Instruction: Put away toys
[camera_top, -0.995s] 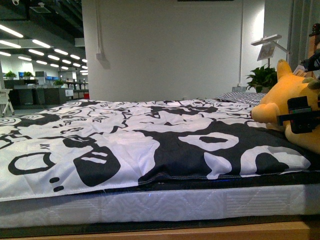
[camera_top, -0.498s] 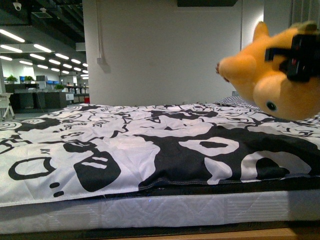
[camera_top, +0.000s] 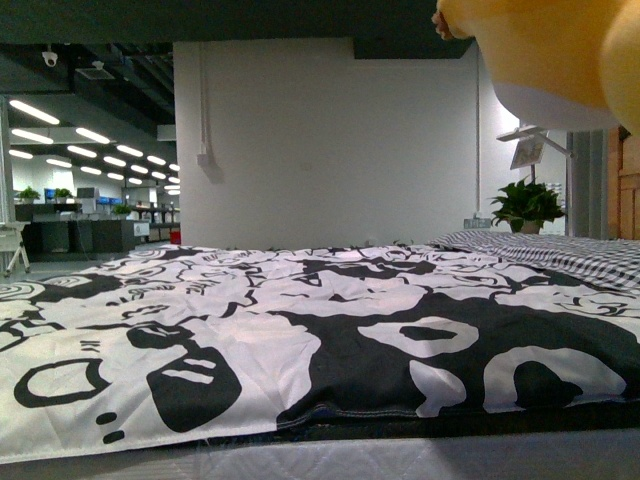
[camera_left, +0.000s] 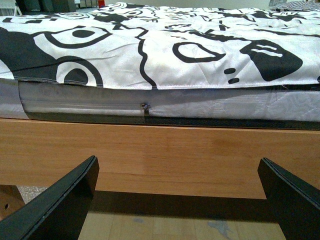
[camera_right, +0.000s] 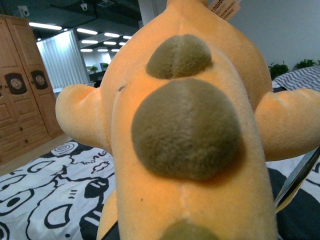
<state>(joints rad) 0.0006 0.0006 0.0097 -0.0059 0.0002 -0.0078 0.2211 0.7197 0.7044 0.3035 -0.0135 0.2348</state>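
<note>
**Plush toy aloft in right jaws; left jaws wide and bare**

Right gripper (camera_right: 200, 215): the plush toy (camera_right: 190, 130) fills the wrist view, pressed close between the jaws. Only one dark finger (camera_right: 298, 176) shows, lying against the toy's flank. The jaws are clamped on the toy; their tips are hidden by plush.
- The side facing the camera is orange-yellow with rounded olive-brown patches down its middle.
- A stubby limb sticks out to each side of the jaws.
- A paper tag (camera_right: 226, 6) sits at the toy's far end.
- Beyond the jaws, past the toy: a black-and-white quilt (camera_right: 45, 200) below and a wooden wardrobe (camera_right: 25, 85) further off.

Front view: the toy shows only in part, cut by the frame's upper right corner. Its orange body and pale underside hang clear of the bed, well above the quilt and touching none of it. The right arm itself is out of frame here.

Left gripper (camera_left: 177, 161): the jaws are spread wide, with two black fingers far apart and nothing between them.
- Straight ahead of the gap is the wooden bed frame (camera_left: 150, 145), near but not touched.
- Above the frame lie the grey mattress (camera_left: 200, 107) and the quilt's overhanging edge.
- Floor (camera_left: 175, 225) shows under the jaws.

Background, front view: a white wall (camera_top: 330, 140), a potted plant (camera_top: 527, 205), a lamp (camera_top: 535, 140) and checked bedding (camera_top: 570, 250) at the bed's far right.
</note>
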